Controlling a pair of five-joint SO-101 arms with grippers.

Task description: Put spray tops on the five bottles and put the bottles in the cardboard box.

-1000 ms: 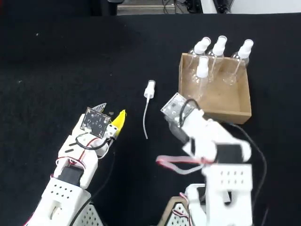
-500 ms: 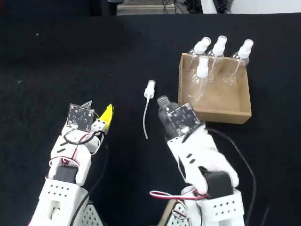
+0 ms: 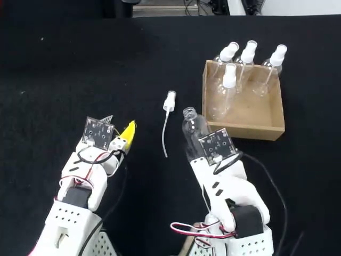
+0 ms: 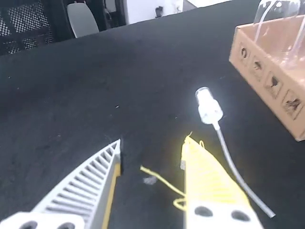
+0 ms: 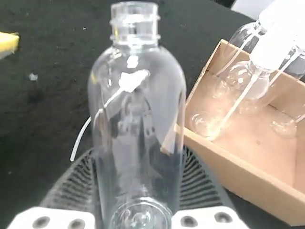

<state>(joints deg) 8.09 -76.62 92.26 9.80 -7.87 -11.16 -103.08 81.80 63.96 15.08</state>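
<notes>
The uncapped bottle (image 5: pixel 138 119) sits between the jaws of the right gripper (image 5: pixel 140 183), which are clamped on its lower body. Its open neck points away from the wrist, close to the cardboard box (image 3: pixel 242 129), where four capped bottles (image 3: pixel 229 88) stand. The spray top (image 3: pixel 169 101) lies on the black counter (image 3: pixel 80 69) between the arms. The left gripper (image 4: pixel 152 143) is angled low beside it, jaws half open and empty.
</notes>
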